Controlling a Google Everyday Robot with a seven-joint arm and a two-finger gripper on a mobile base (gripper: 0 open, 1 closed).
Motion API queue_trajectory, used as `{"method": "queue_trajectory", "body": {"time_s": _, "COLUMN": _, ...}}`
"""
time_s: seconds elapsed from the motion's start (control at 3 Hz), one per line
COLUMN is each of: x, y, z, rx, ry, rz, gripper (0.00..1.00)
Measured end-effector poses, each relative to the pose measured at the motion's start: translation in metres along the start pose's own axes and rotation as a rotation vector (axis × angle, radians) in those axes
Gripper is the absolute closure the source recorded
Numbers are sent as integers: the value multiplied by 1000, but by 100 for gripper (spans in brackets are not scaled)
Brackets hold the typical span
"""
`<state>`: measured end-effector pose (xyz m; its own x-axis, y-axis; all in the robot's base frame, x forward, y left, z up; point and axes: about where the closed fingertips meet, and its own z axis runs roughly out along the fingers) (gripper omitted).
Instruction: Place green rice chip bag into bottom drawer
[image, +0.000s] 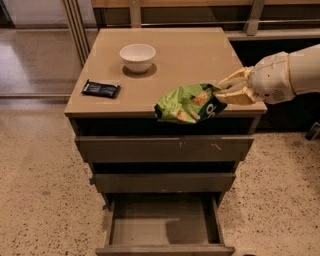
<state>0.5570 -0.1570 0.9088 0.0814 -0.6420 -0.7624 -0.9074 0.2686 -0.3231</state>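
Observation:
The green rice chip bag (187, 103) is crumpled lime-green foil with orange pictures and a dark patch. It hangs at the cabinet top's front edge, partly over it. My gripper (226, 90) comes in from the right and is shut on the bag's right end. The bottom drawer (165, 223) is pulled out below, a shallow grey tray with nothing in it, straight under the bag and well below it.
A white bowl (137, 57) stands at the back of the cabinet top (190, 50). A small dark packet (101, 89) lies at its left front. The top drawer (165, 148) and the middle drawer (165, 181) stick out slightly. Speckled floor lies all around.

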Motion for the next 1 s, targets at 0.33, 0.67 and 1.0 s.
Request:
{"method": "queue_trajectory", "body": {"time_s": 0.33, "x": -2, "y": 11, "z": -1, "rx": -42, "ry": -7, "rz": 0, "gripper": 100}}
{"method": "queue_trajectory", "body": {"time_s": 0.67, "x": -1, "y": 13, "z": 0, "rx": -46, "ry": -4, "rz": 2, "gripper": 100}}
{"method": "queue_trajectory", "body": {"time_s": 1.0, "x": 15, "y": 45, "z": 14, "rx": -109, "ry": 23, "rz": 30, "gripper": 100}}
